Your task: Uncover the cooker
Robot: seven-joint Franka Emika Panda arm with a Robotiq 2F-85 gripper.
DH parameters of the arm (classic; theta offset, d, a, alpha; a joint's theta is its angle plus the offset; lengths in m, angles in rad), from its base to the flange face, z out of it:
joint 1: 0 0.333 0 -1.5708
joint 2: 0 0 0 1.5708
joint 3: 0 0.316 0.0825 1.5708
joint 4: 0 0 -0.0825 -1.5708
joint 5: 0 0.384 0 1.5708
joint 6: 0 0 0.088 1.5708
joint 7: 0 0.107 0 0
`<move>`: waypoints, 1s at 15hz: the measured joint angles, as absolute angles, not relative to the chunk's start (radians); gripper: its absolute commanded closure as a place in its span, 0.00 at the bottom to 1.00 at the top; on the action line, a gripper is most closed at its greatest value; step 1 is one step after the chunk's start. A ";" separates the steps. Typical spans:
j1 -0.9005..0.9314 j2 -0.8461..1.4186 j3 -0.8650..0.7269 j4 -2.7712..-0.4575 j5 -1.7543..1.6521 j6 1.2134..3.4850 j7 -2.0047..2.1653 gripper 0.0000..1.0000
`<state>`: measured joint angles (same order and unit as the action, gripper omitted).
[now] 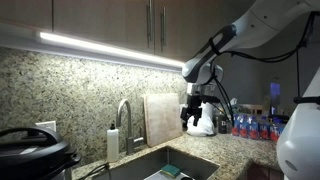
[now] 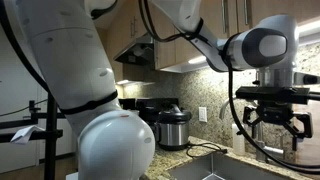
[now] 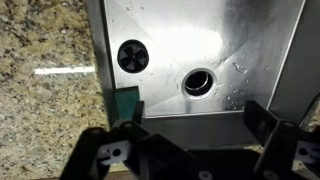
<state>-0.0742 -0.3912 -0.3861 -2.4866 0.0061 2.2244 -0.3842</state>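
The cooker (image 1: pixel 30 150) is a round steel pot with a domed black lid and a black rim. It stands at the near end of the granite counter, lid on, and also shows in an exterior view (image 2: pixel 172 126) behind the robot's body. My gripper (image 1: pixel 196 118) hangs high above the sink (image 1: pixel 170 165), far from the cooker, and also shows in an exterior view (image 2: pixel 276 116). In the wrist view the gripper (image 3: pixel 195 130) is open and empty, its fingers wide apart over the steel sink basin (image 3: pixel 240 40). The cooker is out of the wrist view.
A faucet (image 1: pixel 125 115), a soap bottle (image 1: pixel 113 142) and a pale cutting board (image 1: pixel 160 118) line the backsplash. Several bottles (image 1: pixel 250 125) stand beyond the gripper. The basin holds a drain (image 3: pixel 198 82), a black disc (image 3: pixel 132 56) and a green sponge (image 3: pixel 125 100). Cabinets hang overhead.
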 measured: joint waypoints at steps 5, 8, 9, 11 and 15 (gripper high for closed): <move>-0.074 -0.391 -0.386 -2.487 0.006 2.224 -0.384 0.00; -0.074 -0.391 -0.386 -2.487 0.006 2.224 -0.384 0.00; -0.074 -0.391 -0.386 -2.487 0.006 2.224 -0.384 0.00; -0.074 -0.391 -0.386 -2.487 0.006 2.224 -0.384 0.00; -0.079 -0.391 -0.373 -2.487 0.006 2.225 -0.384 0.00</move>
<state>-0.0787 -0.3912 -0.3732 -2.4866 0.0061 2.2246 -0.3842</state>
